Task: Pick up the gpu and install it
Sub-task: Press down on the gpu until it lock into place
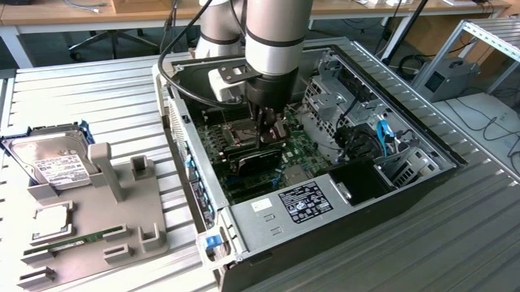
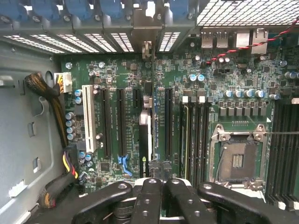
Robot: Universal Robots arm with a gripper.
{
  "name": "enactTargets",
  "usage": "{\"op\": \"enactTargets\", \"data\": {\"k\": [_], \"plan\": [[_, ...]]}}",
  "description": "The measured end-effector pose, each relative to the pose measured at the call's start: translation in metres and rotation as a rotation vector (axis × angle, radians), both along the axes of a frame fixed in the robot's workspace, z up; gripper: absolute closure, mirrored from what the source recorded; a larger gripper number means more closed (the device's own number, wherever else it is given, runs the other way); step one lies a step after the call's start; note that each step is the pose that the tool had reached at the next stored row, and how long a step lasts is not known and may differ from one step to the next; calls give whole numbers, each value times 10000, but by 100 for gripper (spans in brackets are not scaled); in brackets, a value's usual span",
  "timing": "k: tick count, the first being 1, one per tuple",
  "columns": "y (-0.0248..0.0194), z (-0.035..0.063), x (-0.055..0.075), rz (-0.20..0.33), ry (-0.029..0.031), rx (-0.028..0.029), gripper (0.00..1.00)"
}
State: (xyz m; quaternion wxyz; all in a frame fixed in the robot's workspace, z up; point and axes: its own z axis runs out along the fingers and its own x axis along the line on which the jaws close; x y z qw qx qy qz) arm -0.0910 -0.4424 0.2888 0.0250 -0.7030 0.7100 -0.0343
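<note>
My gripper reaches down into the open computer case, over the green motherboard. It is shut on the top edge of the gpu, a dark card that stands upright on the board. In the wrist view the gpu shows edge-on, running along the line of black expansion slots, and its metal bracket end meets the case's rear slot openings. My gripper clamps it between black fingers. I cannot tell whether the card is fully seated in its slot.
A grey fixture tray outside the case carries a silver hard drive, a processor chip and a green memory stick. Inside are the processor socket, a white slot and bundled cables.
</note>
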Motion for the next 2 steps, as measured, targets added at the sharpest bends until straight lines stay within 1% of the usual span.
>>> {"op": "enactTargets", "data": {"k": [2], "plan": [[0, 0, 0, 0, 0, 0, 89]]}}
